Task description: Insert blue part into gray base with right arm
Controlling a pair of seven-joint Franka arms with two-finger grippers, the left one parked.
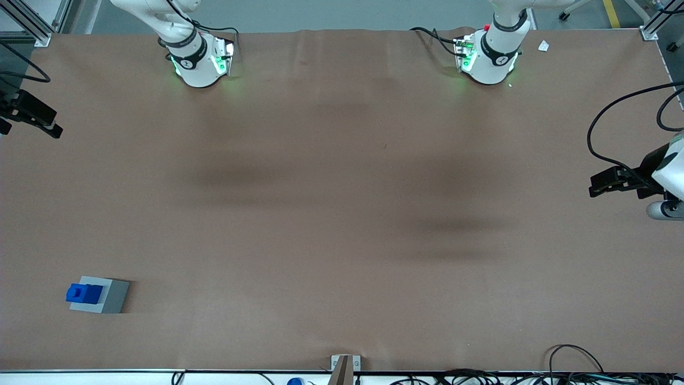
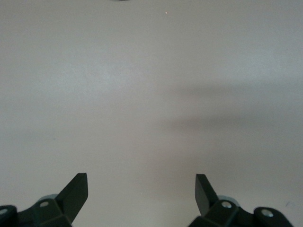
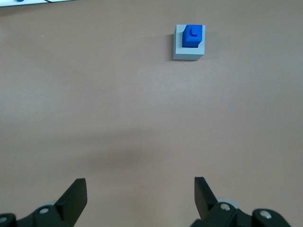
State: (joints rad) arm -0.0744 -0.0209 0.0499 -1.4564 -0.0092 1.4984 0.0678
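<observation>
Brown table (image 1: 342, 214) bears gray base (image 1: 109, 295), blue part (image 1: 84, 293); gripper (image 3: 139, 198) well apart, fingers (image 3: 75, 194) spread.

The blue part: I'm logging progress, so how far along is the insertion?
The blue part already sits on the gray base, apparently in its recess. Nothing is in hand: the gripper is open, empty and well away from both. Whether the part is fully seated cannot be told.

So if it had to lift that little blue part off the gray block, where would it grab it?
Probably from straight above, the open gripper closing on the blue part across its upright sides: it stands proud of the gray base.
</observation>
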